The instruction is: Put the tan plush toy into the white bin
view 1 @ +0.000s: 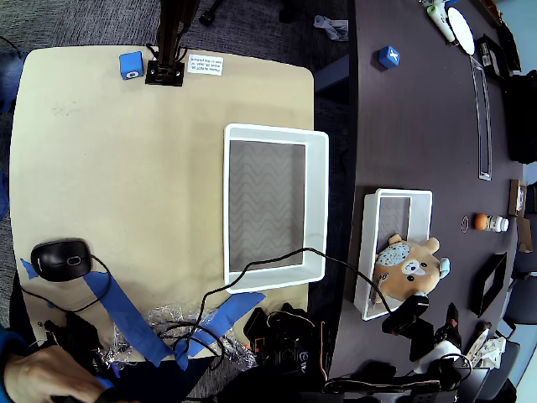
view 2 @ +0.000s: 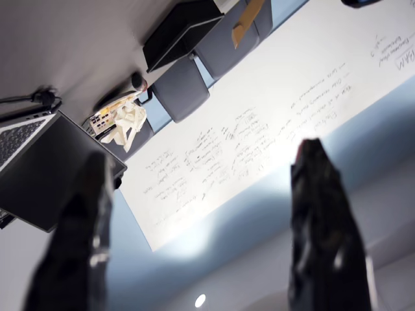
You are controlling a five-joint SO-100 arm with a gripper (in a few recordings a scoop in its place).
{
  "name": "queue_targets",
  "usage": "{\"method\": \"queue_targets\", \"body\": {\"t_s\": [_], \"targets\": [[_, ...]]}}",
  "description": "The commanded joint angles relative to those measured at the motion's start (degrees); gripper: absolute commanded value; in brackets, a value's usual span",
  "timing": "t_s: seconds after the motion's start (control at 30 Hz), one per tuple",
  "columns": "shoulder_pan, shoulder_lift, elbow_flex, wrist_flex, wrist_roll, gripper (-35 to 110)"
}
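Two tables side by side in the overhead view: tan table [view 1: 101,168] at left, dark table [view 1: 419,126] at right. Item, tan plush toy [view 1: 409,267], count one: tan-orange bear-like body, rounded ears, pale face patch with dark nose, speckled pale patch on its left side, light blue tip at its right. Position: lying across the lower end of the smaller white bin [view 1: 369,243], part of it over the bin's right rim, near the lower left edge of the dark table. Item, white bins, count two: the smaller as above; the larger white bin [view 1: 316,201] along the right edge of the tan table, nothing inside. Item, arm: a black arm part [view 1: 409,312] lies just below the toy at the smaller bin's lower end; whether it touches the toy cannot be told. Gripper [view 2: 204,152], wrist view: tilted upward toward a handwritten whiteboard [view 2: 272,123], with a laptop [view 2: 45,168] at left; both dark fingers [view 2: 321,214] stand well apart with nothing between them. Sundries on the tables: blue cubes, count two, one [view 1: 130,65] at the tan table's top edge and one [view 1: 388,57] near the dark table's top left; black computer mouse [view 1: 60,259], count one, near the tan table's left edge.
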Motion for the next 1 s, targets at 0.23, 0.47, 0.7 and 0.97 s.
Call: {"method": "queue_targets", "body": {"t_s": [0.23, 0.47, 0.7, 0.97], "targets": [[-2.64, -2.72, -3.08, -2.02, -0.26, 37], [-2.64, -5.27, -2.99, -2.46, -0.26, 37], [-2.81, -10.37, -3.08, -2.81, -0.35, 37], [-3.52, -14.15, -3.08, -4.13, -0.53, 37]]}}
